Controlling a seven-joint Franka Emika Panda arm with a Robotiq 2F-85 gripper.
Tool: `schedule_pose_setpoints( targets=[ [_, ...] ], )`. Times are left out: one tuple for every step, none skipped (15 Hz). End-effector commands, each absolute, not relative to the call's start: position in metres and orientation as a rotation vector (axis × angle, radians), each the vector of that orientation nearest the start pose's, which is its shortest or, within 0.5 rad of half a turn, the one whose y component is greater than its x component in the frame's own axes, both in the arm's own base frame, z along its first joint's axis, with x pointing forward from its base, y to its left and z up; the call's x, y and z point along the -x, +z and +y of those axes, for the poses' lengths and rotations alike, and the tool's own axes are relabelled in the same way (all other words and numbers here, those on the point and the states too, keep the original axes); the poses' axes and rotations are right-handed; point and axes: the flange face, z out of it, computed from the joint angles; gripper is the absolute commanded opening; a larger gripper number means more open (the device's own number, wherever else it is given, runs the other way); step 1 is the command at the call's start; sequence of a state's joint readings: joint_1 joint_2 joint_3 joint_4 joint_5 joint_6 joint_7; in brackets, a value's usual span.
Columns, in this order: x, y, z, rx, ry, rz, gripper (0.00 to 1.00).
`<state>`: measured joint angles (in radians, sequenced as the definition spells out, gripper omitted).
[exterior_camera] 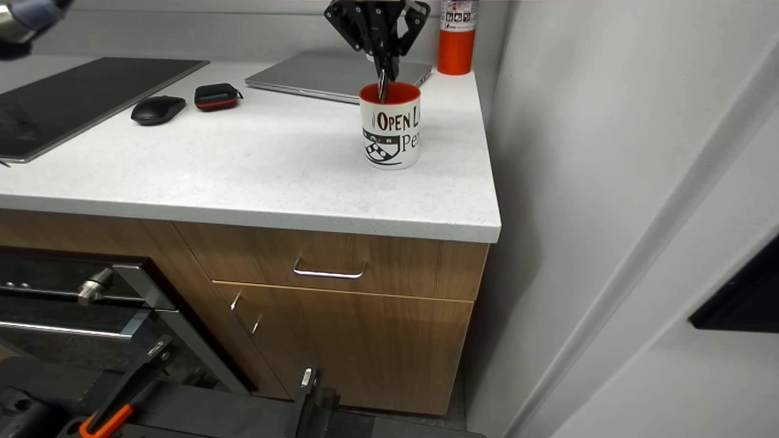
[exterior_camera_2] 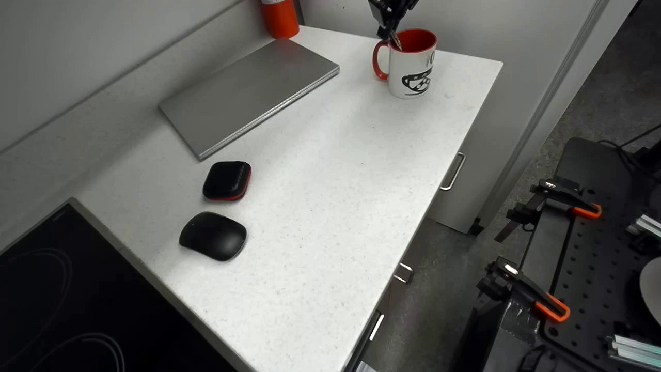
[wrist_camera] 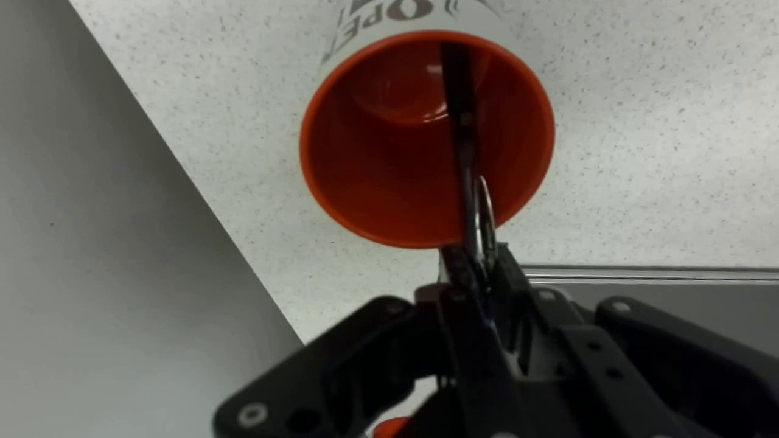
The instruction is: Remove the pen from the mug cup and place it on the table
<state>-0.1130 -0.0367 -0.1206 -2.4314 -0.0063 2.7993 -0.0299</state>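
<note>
The mug cup (exterior_camera: 389, 141) is white with an orange-red inside and black lettering. It stands upright on the white table (exterior_camera: 261, 164); it also shows in an exterior view (exterior_camera_2: 410, 72) with its red handle, and in the wrist view (wrist_camera: 389, 176). The pen (wrist_camera: 459, 91) is dark with a shiny metal clip and runs from my fingertips down into the mug. Its upper end is hidden between the fingers. My gripper (wrist_camera: 478, 261) is shut on the pen just above the mug's rim; it shows in both exterior views (exterior_camera: 387, 68) (exterior_camera_2: 387, 32).
A grey laptop (exterior_camera_2: 253, 93) lies behind the mug, with a red-and-white cylinder (exterior_camera: 456, 48) at the back corner. A black mouse (exterior_camera_2: 213, 236), a small black case (exterior_camera_2: 227, 181) and a black cooktop (exterior_camera: 79, 97) are farther along. The table ends beside a grey wall (exterior_camera: 578, 152).
</note>
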Motion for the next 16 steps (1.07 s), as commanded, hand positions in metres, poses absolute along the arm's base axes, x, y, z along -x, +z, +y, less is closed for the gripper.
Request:
schedule_pose_setpoints(
  targets=[
    [-0.498, 0.372, -0.127, 3.112, -0.707, 0.315, 0.03],
    [-0.495, 0.384, -0.131, 3.116, -0.735, 0.313, 0.03],
    [-0.491, 0.395, -0.134, 3.118, -0.772, 0.324, 0.03],
    [-0.489, 0.407, -0.137, 3.117, -0.806, 0.328, 0.03],
    [-0.485, 0.422, -0.138, 3.115, -0.857, 0.327, 0.03],
    [-0.482, 0.436, -0.138, 3.113, -0.891, 0.32, 0.03],
    [-0.478, 0.453, -0.136, 3.104, -0.937, 0.32, 0.03],
    [-0.475, 0.467, -0.132, 3.088, -0.964, 0.308, 0.03],
    [-0.472, 0.48, -0.126, 3.068, -0.993, 0.292, 0.03],
    [-0.47, 0.492, -0.115, 3.048, -1.025, 0.257, 0.03],
    [-0.469, 0.502, -0.103, 3.026, -1.059, 0.22, 0.03],
    [-0.47, 0.508, -0.092, 3.007, -1.08, 0.196, 0.03],
    [-0.473, 0.512, -0.08, 2.994, -1.086, 0.168, 0.03],
    [-0.478, 0.509, -0.067, 2.983, -1.07, 0.134, 0.03],
    [-0.484, 0.501, -0.054, 2.976, -1.035, 0.098, 0.03],
    [-0.49, 0.492, -0.042, 2.972, -1.0, 0.068, 0.03]
  ],
)
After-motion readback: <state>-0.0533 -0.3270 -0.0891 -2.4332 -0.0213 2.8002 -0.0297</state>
